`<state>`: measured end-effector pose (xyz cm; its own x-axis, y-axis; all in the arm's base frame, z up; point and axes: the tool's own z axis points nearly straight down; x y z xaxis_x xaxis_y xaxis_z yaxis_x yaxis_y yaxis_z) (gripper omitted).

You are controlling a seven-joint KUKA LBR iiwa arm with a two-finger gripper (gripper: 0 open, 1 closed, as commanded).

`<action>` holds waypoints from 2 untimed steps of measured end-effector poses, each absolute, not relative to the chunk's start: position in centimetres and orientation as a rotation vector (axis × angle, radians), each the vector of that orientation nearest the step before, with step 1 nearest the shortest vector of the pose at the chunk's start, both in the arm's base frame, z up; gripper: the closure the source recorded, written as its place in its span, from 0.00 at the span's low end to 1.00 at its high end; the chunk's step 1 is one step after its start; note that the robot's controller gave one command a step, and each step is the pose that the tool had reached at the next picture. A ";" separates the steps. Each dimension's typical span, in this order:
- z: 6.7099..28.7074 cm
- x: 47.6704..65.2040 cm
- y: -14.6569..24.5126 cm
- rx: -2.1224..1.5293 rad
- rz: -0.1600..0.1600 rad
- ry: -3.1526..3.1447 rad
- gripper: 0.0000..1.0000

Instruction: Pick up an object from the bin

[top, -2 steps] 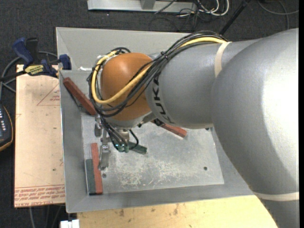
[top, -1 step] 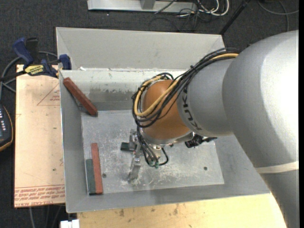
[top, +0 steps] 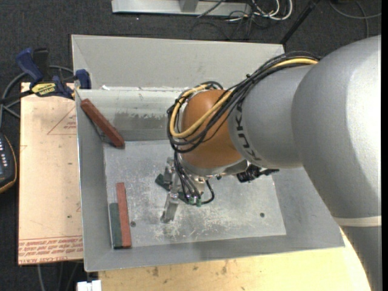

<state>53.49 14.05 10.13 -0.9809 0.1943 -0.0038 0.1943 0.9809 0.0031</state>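
The gripper (top: 170, 210) is held low over the floor of the bin (top: 254, 220) near its middle, presumably for a low grasp; whether it is spread or pressed together cannot be told. The nearest thing is a dark green bar right at it; a red bar (top: 123, 214) and a green bar (top: 114, 226) are laid flat, touching, to its left.

My arm (top: 327, 114) cut off at right edge, my orange wrist cover (top: 206, 132) masking central bin (top: 91, 217) floor

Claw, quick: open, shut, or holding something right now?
Claw: cannot be told; it sits low over the bin floor, right of the flat-lying red bar.
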 end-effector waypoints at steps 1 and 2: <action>10.7 54.9 12.1 0.530 0.001 3.095 0.00; 6.9 54.3 12.7 0.876 0.000 3.019 0.00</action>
